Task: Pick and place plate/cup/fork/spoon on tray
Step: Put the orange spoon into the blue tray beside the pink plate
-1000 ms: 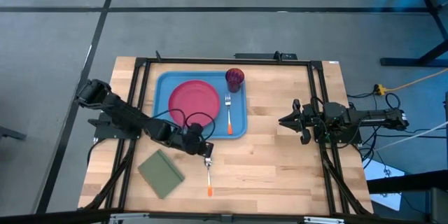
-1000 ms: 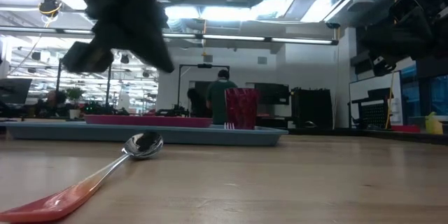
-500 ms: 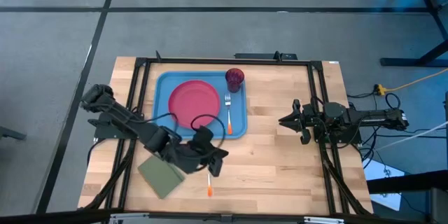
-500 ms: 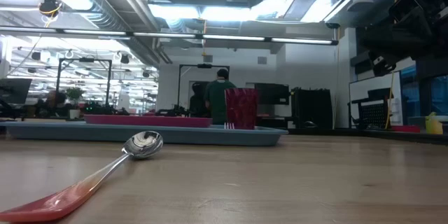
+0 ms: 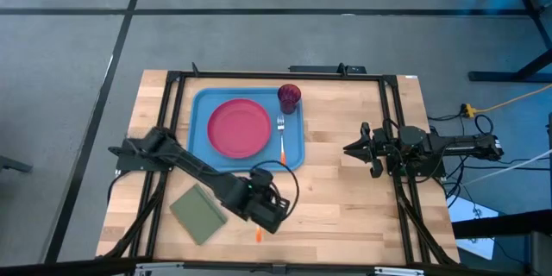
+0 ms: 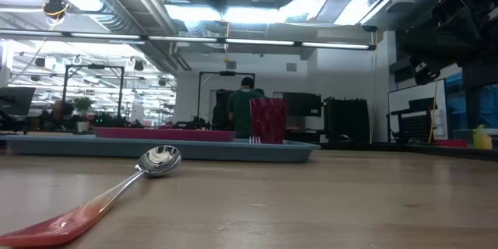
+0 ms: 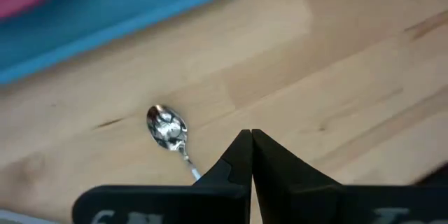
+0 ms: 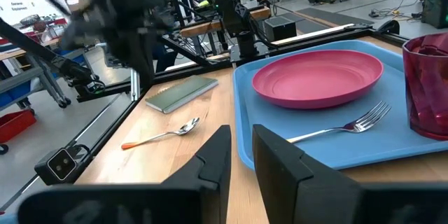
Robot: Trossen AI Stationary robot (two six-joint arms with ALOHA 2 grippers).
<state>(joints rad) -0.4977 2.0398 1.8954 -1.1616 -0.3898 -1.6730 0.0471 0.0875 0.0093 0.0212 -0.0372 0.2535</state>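
Observation:
The light-blue tray (image 5: 297, 157) lies at the table's far middle. It holds the pink-red plate (image 5: 239, 128), the dark red cup (image 5: 289, 97) at its far right corner, and the fork (image 5: 281, 138) along its right side. The spoon (image 6: 101, 198) lies flat on the bare wood near the tray's near edge; in the high view only its orange handle end (image 5: 257, 235) shows from under my left arm. My left gripper (image 7: 250, 143) is shut and empty above the table, beside the spoon's bowl (image 7: 166, 124). My right gripper (image 8: 240, 155) waits at the table's right, open by a narrow gap, empty.
An olive-green pad (image 5: 198, 214) lies on the wood at the near left, beside my left arm. Black frame rails (image 5: 392, 138) run along the table's left, right and far sides. A person (image 6: 245, 109) stands in the room behind the table.
My left gripper has gone from the tray's near edge toward the table's near edge and a little right, and now covers most of the spoon in the high view. It has mostly left the low view. The spoon has kept its place.

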